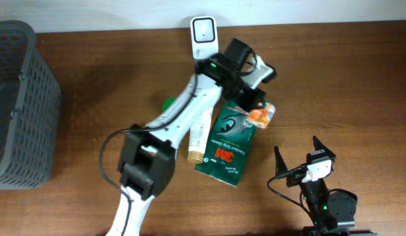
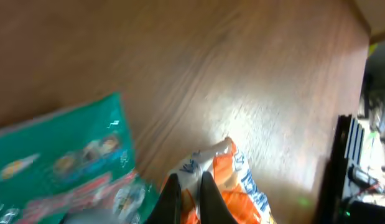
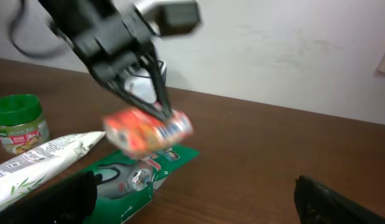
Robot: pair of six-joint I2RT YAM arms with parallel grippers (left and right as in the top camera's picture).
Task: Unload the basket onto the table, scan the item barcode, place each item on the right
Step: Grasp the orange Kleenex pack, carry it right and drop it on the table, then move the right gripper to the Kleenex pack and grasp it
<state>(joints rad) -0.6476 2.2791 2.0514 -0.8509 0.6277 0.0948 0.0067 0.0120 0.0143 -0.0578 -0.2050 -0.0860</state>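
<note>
Over the brown bench [image 1: 334, 78], an orange packet [image 1: 262, 117] is held clamped in the left gripper [image 1: 250, 108], just above a green pack [image 1: 225, 147]; the right gripper [image 1: 299, 152] is spread wide, empty, well apart.

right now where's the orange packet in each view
Overhead: orange packet right of centre, at the green 3M pack's upper right corner.
Left wrist: bottom centre, green 3M pack on its left.
Right wrist: left of centre, just above the green 3M pack.
Shared landmark: the green 3M pack.
</note>
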